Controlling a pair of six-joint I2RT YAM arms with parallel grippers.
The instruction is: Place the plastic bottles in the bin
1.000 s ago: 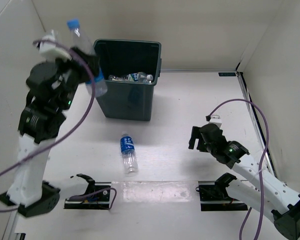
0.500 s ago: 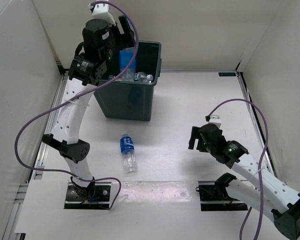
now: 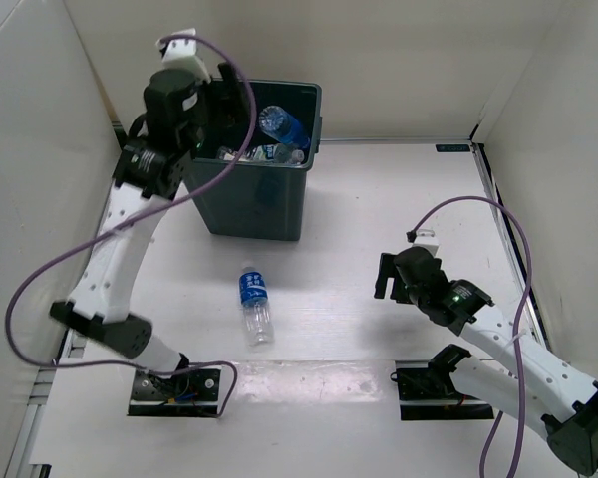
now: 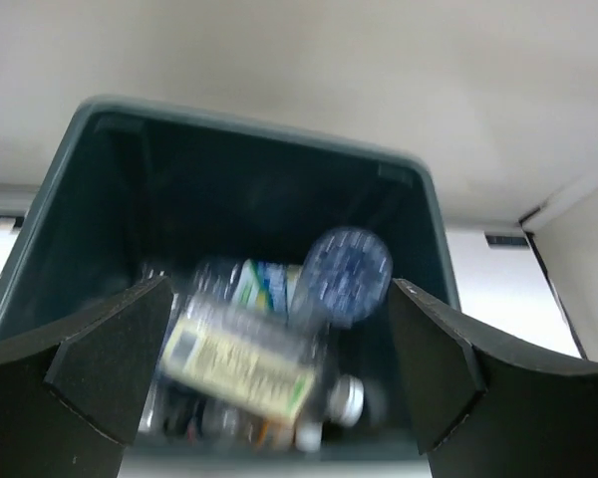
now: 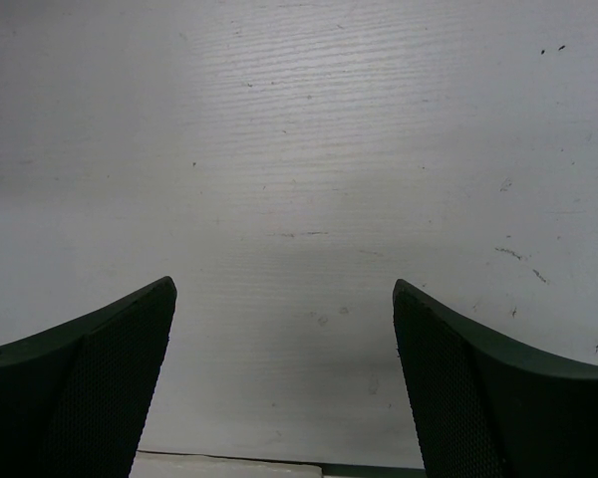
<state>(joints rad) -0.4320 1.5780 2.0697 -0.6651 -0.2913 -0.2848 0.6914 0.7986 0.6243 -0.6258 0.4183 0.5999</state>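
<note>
The left tool (image 3: 225, 108) hangs over the left rim of the bin (image 3: 254, 204), jaws spread wide with nothing between them. The drop step is finishing: a blue-labelled bottle (image 3: 282, 124) lies tilted in the bin's mouth, on top of the other bottles (image 4: 241, 360) piled inside. A second ago that bottle stood upright in the closed left tool, to the left of the bin; since then the arm has swung over the opening and let go.

One lone bottle (image 3: 256, 304) lies on its side on the counter (image 3: 379, 199), in front of the bin and well apart from it, unmoved. The next move probably calls for an arm to come down over it and close across its body.

The right tool (image 3: 387, 276) hovers open and empty above bare counter, where it was before.
</note>
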